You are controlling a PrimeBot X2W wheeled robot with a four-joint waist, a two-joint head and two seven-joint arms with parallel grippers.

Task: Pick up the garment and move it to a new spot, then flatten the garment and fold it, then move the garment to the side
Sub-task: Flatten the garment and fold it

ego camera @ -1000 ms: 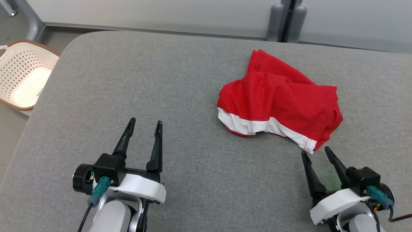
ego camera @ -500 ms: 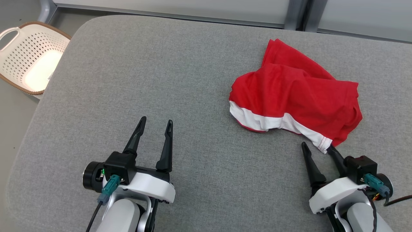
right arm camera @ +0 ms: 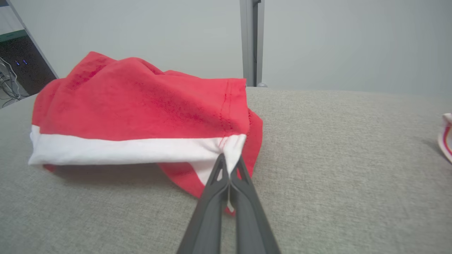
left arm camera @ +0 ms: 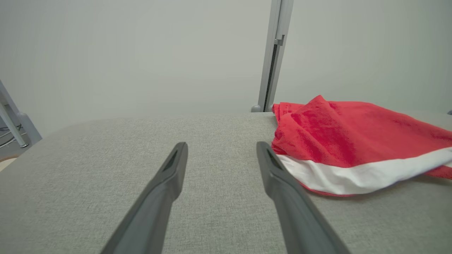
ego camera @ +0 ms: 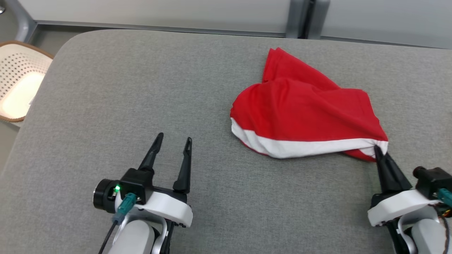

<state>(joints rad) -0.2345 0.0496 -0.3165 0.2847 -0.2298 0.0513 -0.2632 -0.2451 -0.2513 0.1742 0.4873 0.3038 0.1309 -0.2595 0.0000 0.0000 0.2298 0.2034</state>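
Observation:
The garment (ego camera: 303,109) is red with a white band along its near edge and lies crumpled on the right half of the grey padded table (ego camera: 141,88). My right gripper (ego camera: 377,150) is shut on the garment's near right corner, and the white band is stretched taut toward it. In the right wrist view the fingers (right arm camera: 229,165) pinch the white hem of the garment (right arm camera: 141,106). My left gripper (ego camera: 173,138) stands open over bare table, well left of the garment. The left wrist view shows its open fingers (left arm camera: 220,148) with the garment (left arm camera: 353,134) off to the right.
A white perforated basket (ego camera: 17,84) with a brown rim stands off the table's left edge. A grey post (ego camera: 305,17) rises behind the table's far edge. A small white and red item (right arm camera: 445,135) lies at the right edge of the right wrist view.
My right gripper has shut on the garment's near right corner and pulled it right, drawing the white band straight. The camera has shifted. My left gripper stays open.

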